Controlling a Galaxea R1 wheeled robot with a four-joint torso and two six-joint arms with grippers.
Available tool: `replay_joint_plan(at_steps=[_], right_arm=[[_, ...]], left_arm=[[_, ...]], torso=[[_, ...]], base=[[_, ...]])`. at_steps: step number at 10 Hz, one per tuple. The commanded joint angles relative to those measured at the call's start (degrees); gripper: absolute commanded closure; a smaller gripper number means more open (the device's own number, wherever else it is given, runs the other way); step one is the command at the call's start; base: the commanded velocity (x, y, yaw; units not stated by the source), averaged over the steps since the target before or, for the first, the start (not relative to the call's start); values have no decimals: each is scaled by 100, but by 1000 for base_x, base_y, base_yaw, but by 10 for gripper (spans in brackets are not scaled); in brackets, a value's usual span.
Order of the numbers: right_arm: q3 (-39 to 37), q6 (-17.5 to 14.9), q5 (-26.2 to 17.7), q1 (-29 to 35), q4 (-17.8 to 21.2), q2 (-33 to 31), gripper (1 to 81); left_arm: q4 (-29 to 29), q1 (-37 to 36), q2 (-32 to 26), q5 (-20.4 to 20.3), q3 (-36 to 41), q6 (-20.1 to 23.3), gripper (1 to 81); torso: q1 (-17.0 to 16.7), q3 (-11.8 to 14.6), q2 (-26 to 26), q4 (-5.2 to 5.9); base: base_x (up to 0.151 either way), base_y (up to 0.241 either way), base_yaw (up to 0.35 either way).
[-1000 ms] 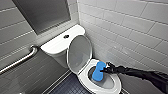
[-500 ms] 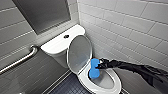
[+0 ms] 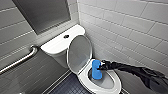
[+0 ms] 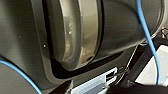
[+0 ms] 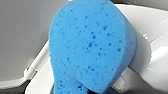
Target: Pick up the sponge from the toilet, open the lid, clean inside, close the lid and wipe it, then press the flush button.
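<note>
Your right gripper (image 3: pixel 101 67) jaws clamped sponge (image 3: pixel 96 71) edge (lid (image 3: pixel 80 53) raised); weak pinch risked drop into toilet (image 3: pixel 58 45).

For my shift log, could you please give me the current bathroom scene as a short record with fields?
toilet: white, bowl uncovered
lid: raised, leaning back toward the tank
sponge: blue, held upright at the rear of the bowl opening
right gripper: jaws closed on the sponge, arm reaching in from the right
flush button: dark, middle of the tank top, nothing touching it
grab bar: metal, on the left wall
</note>
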Motion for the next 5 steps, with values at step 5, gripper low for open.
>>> replay_joint_plan(at_steps=[5], right_arm=[[2192,468,1116,405,1060,-1850,811]], left_arm=[[16,256,10,548,67,8,10]], torso=[[0,0,0,0]], base=[[0,0,0]])
